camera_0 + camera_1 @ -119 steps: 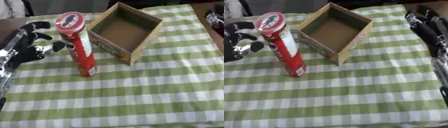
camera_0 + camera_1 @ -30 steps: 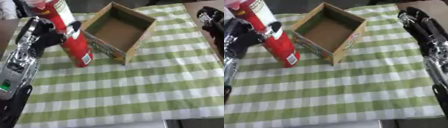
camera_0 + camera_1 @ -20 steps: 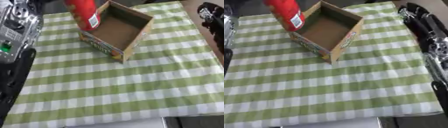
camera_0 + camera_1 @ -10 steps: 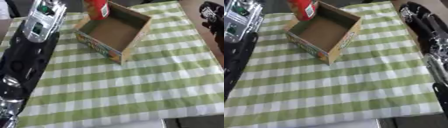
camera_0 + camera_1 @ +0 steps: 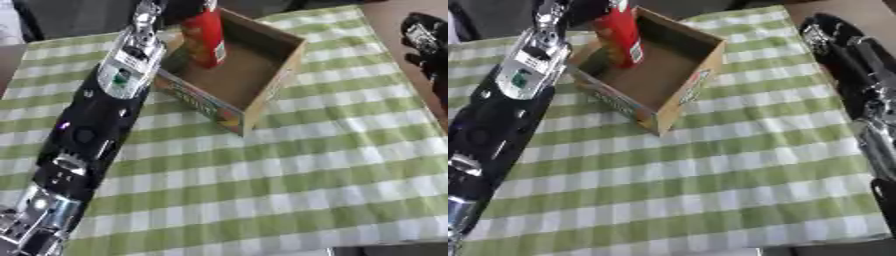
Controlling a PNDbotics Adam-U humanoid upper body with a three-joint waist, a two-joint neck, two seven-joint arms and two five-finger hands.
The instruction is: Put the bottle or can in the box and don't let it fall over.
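A tall red can (image 5: 205,39) stands nearly upright with its lower end inside the open cardboard box (image 5: 273,79), close to the box's far left corner. The can's top is cut off by the upper edge of the view. My left arm stretches from the lower left corner up along the box's left side. My left hand (image 5: 182,7) is at the top edge, shut on the can's upper part. Whether the can's base rests on the box floor is hidden by the box wall. My right hand (image 5: 831,34) hangs at the right edge, open and holding nothing.
A green and white checked cloth (image 5: 306,165) covers the table. The box lies askew in the far middle of it. A brown surface (image 5: 385,15) shows beyond the cloth's far right corner. The table's near edge runs along the bottom.
My left hand lifted the can off the cloth, carried it over the box's left wall and lowered it into the box. The right hand stayed at the right edge.
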